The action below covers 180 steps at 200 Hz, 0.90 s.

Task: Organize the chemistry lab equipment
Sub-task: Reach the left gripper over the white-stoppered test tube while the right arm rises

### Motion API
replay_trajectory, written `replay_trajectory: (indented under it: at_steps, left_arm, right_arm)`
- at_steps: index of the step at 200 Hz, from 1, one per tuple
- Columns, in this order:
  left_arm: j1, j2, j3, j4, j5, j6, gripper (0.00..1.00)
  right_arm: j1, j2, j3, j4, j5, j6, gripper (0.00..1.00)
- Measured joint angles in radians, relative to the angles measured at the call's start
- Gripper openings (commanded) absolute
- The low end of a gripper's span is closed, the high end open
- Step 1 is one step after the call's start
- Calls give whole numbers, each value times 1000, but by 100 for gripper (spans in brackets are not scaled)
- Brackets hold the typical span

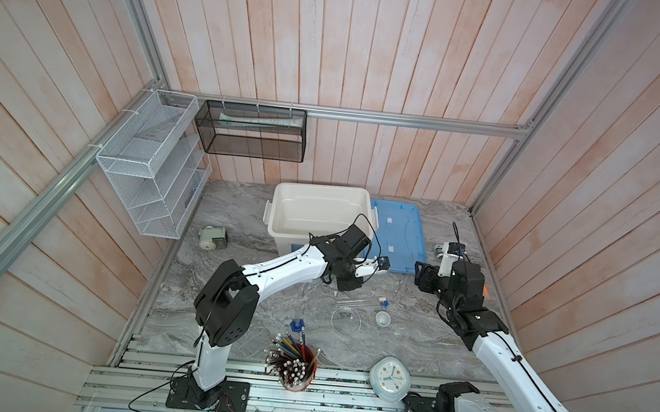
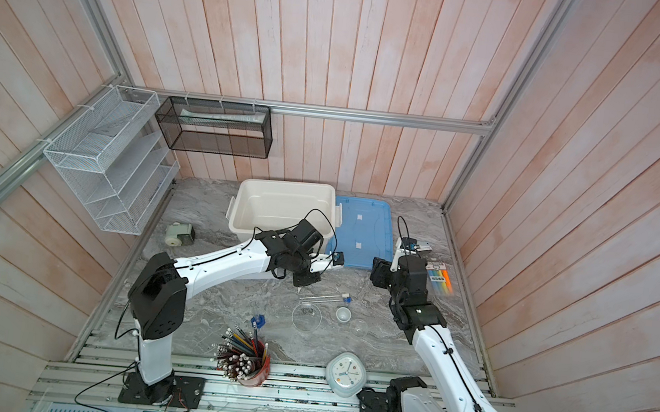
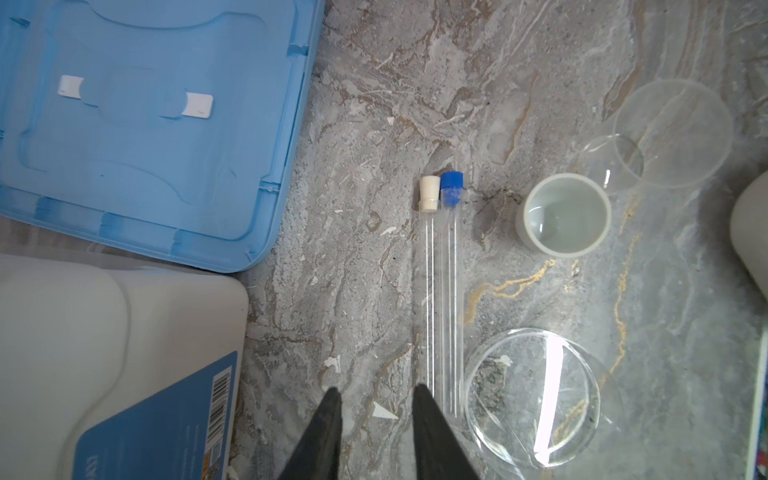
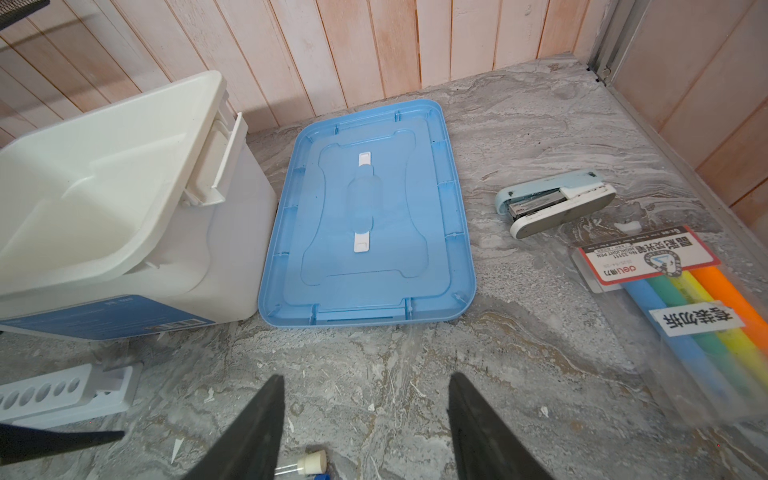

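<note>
L gripper [image 3: 376, 390] hangs over grey marble tabletop [image 3: 374, 124], jaws narrowly apart, nothing between them; R gripper [image 4: 365, 378] jaws wide, empty. Thin clear tube w/ white stopper [image 3: 429, 291] lies just beside one L finger, outside the gap, flush against its blue-capped twin [image 3: 452, 291] (both flat, next to the flat round clear dish [image 3: 532, 399]). Risk: gap is offset, so a descent would likely land a finger on glass, rolling both tubes into the dish or cracking one. White six-hole plastic rack [image 4: 62, 395] holds nothing yet.

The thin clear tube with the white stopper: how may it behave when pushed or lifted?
Long, round and lying flat, the thin clear white-stoppered tube probably rolls sideways if pushed. Its glassy wall looks slippery and perhaps fragile.
</note>
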Motion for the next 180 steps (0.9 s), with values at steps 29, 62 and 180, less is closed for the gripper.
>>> replay_trajectory:
  at_steps: [29, 62, 180]
  left_arm:
    - [-26, 35, 0, -11, -7, 7, 32]
    - [-40, 61, 3, -12, -10, 8, 32]
    - [-41, 145, 3, 18, -43, 14, 30]
  right_arm:
    - [-14, -5, -13, 0, -14, 3, 63]
    - [-19, -10, -24, 7, -33, 12, 63]
    - [-20, -10, -58, 47, -85, 34, 62]
